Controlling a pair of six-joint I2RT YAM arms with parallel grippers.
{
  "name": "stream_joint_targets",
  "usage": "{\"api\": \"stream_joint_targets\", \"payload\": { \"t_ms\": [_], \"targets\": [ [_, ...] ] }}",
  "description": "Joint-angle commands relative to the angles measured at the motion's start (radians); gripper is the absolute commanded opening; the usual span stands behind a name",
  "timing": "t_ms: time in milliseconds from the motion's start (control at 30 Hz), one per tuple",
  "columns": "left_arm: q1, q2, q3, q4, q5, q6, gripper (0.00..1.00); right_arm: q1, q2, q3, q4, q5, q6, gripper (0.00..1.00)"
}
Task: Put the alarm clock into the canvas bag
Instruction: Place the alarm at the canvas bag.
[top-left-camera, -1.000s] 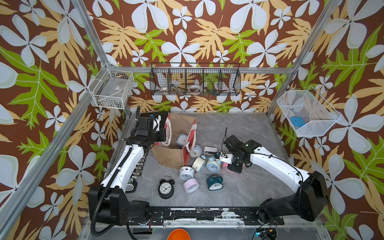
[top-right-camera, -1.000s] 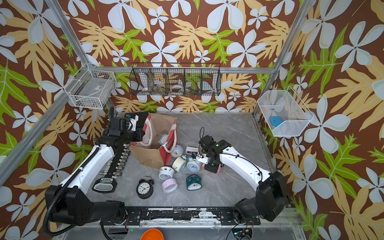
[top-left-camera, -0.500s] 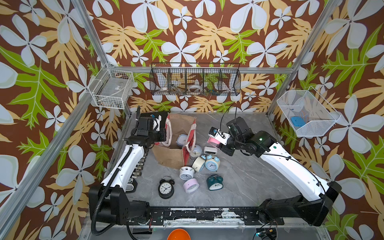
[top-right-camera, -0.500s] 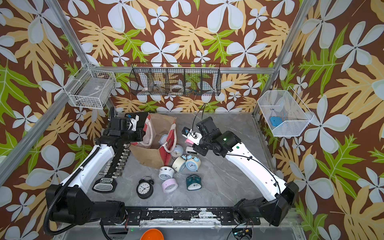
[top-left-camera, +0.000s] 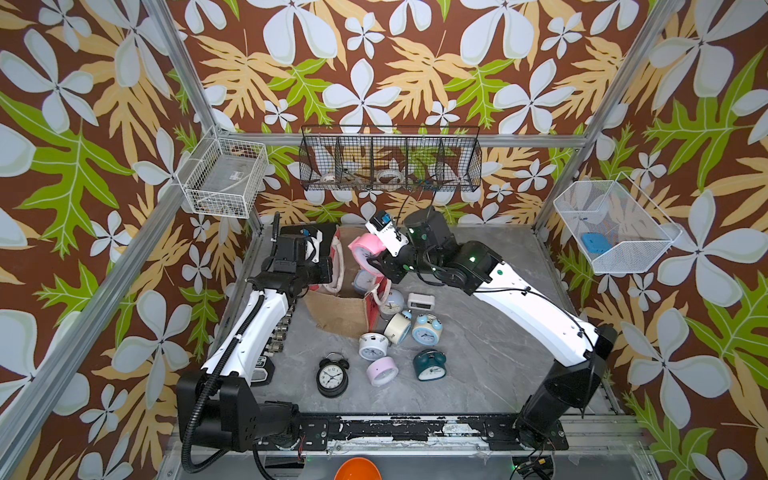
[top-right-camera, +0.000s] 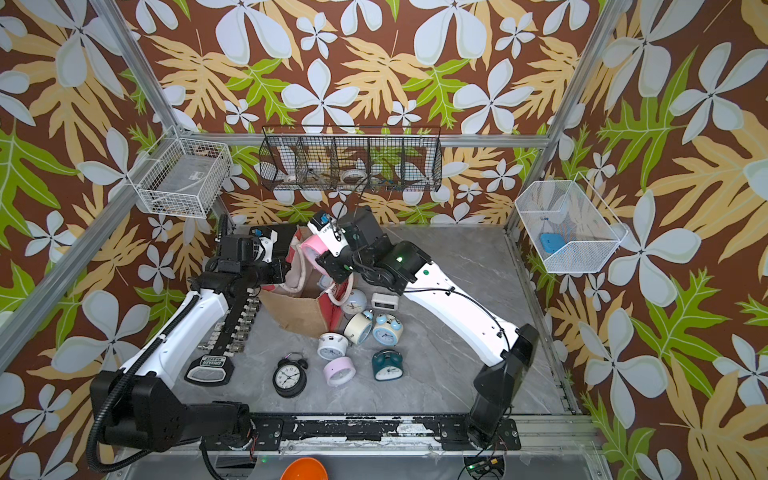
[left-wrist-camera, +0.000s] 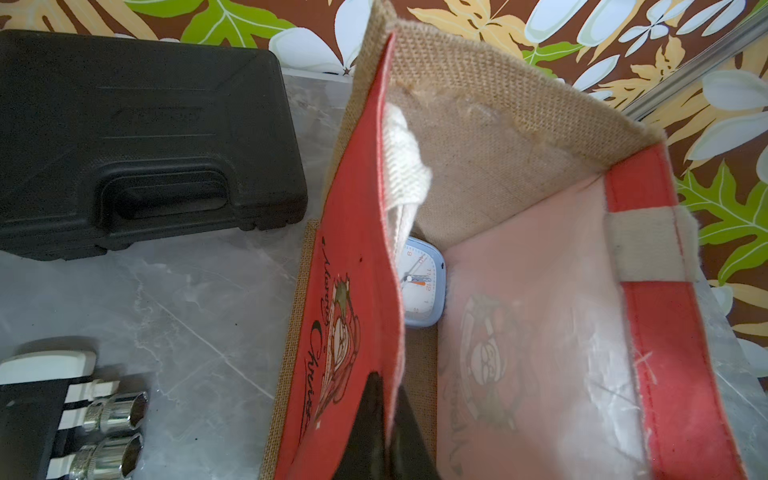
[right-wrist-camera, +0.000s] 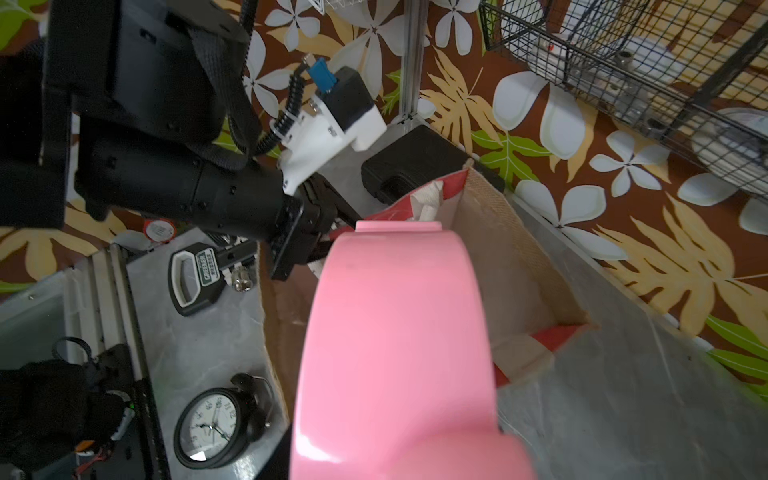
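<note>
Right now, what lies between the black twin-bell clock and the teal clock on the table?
A lilac round clock, apart from both; both top views show it.

Three walls (top-left-camera: 374, 62), brown paper with white flowers, green and tan leaves. Aluminium posts (top-left-camera: 188, 75) in the back corners. Grey marbled counter (top-left-camera: 490, 353) under the right pincer (top-left-camera: 372, 262) and left pincer (top-left-camera: 331, 276). Black wire basket (top-left-camera: 465, 162) on back wall, behind and above right pincer; compartments, contents too small to tell. White wire basket (top-left-camera: 224, 195) up left of left pincer. White mesh bin (top-left-camera: 623, 253) well right of right pincer, blue item (top-left-camera: 592, 242) inside. Light even, shadows soft.
</note>
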Motion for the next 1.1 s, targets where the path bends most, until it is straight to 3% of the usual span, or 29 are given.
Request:
{"api": "stream_joint_targets", "payload": {
  "t_ms": [0, 167, 300, 1067],
  "targets": [
    [0.002, -0.007, -0.004, 0.011, 0.007, -0.004, 0.0, -0.001, 0.095, 0.115, -0.055, 0.031, 0.172, 0.25],
    [0.002, -0.015, -0.006, 0.015, 0.009, -0.009, 0.0, -0.001, 0.254, 0.293, -0.164, 0.042, 0.309, 0.23],
    [0.002, -0.016, -0.007, 0.021, 0.018, -0.009, 0.0, 0.003, 0.34, 0.342, -0.182, -0.009, 0.382, 0.22],
    [0.002, -0.023, -0.014, 0.033, 0.055, -0.015, 0.0, 0.017, 0.678, 0.416, -0.234, 0.036, 0.409, 0.22]
  ]
}}
